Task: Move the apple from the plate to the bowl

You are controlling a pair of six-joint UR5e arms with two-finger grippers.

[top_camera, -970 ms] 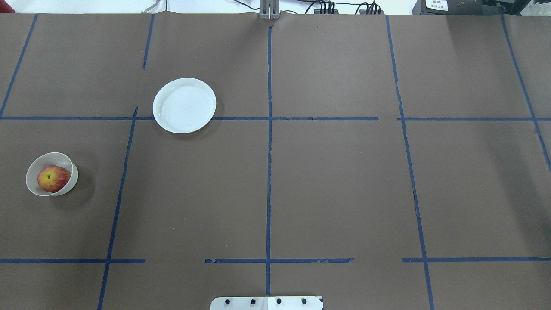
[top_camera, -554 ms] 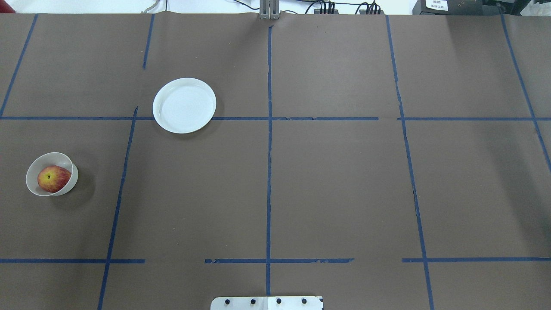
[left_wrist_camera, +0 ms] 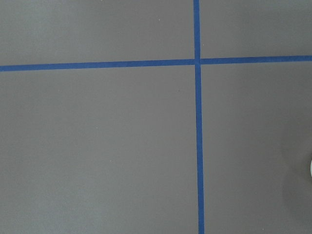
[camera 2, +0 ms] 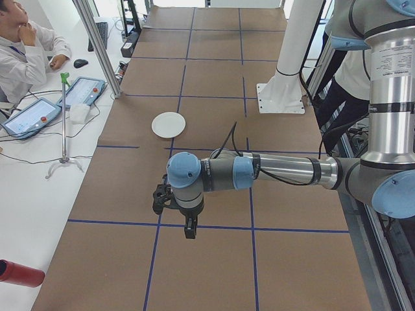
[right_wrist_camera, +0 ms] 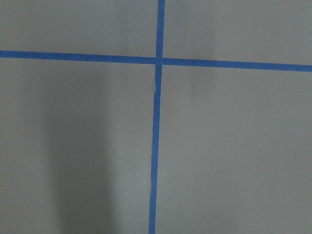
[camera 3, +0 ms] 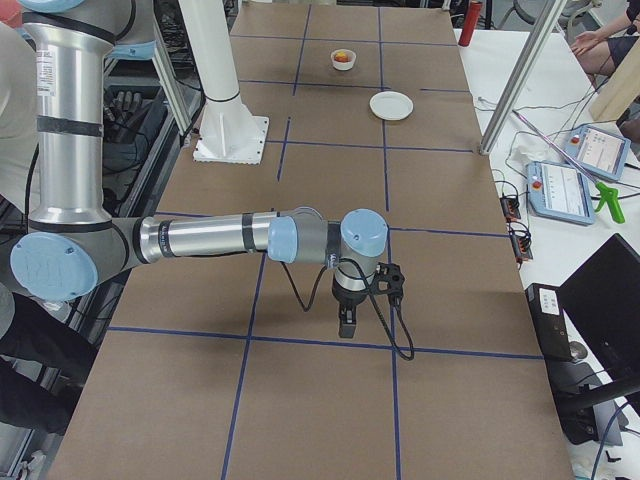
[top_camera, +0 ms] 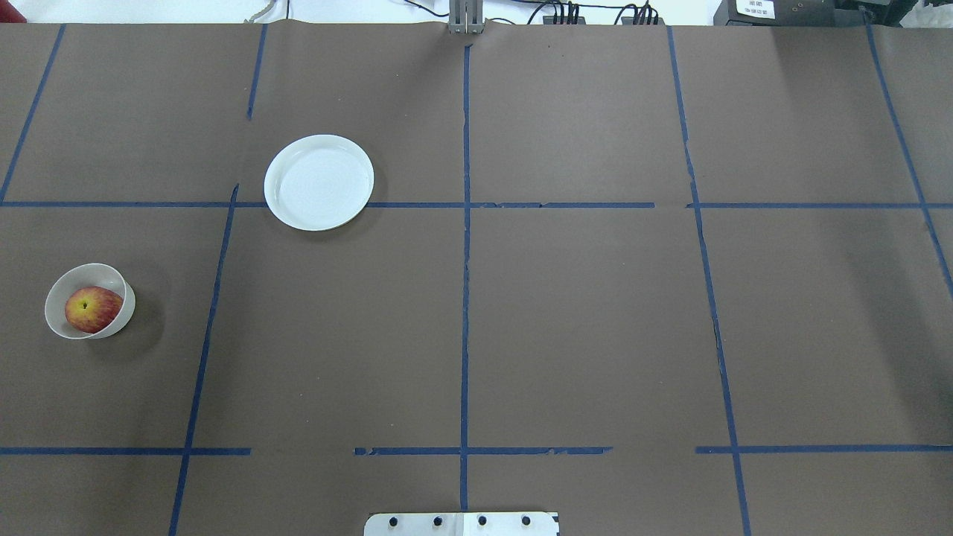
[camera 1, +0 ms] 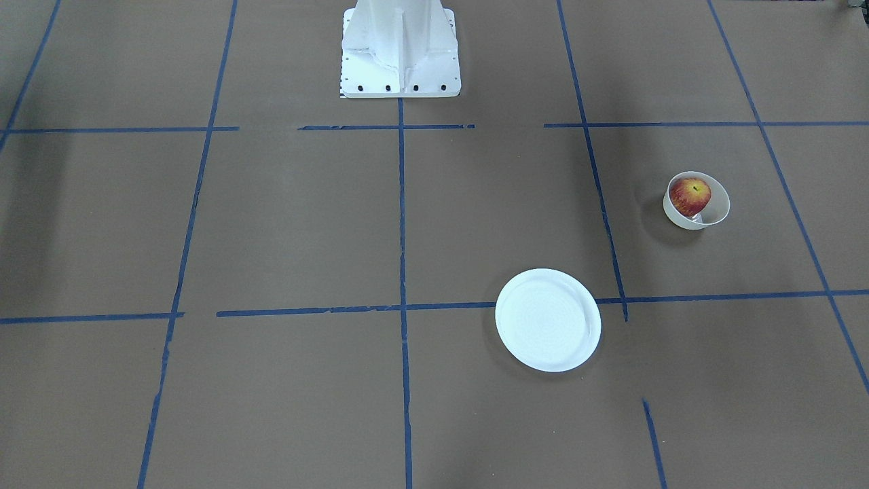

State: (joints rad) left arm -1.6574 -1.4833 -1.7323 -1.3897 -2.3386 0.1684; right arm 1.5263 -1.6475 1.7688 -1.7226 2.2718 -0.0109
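Overhead, far left of the desk (top_camera: 581, 313): the apple (top_camera: 92, 308) sat inside the bowl (top_camera: 78, 275), red with a yellow patch, stem dimple up. It filled most of the bowl. The bowl stood on the brown paper left of a blue tape line (top_camera: 208, 327), not touching it.

Further right and farther from the robot was the white plate (top_camera: 319, 182), flat, nothing on it, well apart from the bowl. Its near edge overlapped a crosswise tape line.

The robot's white base column (camera 1: 400, 47) stood at the middle of the robot's side of the desk.

No arm showed in the overhead or front views. In the left side view the left gripper (camera 2: 189, 233) hung pointing down over a tape line, above the paper, holding nothing that could be seen. Could not tell whether its jaws were apart or together. In the right side view the right gripper (camera 3: 345, 330) hung the same way, pointing down over a tape line at the end of the desk opposite the bowl. Its jaws could not be judged either.

Both wrist views showed brown paper and a tape cross, the left one also a sliver of something white at its right edge.
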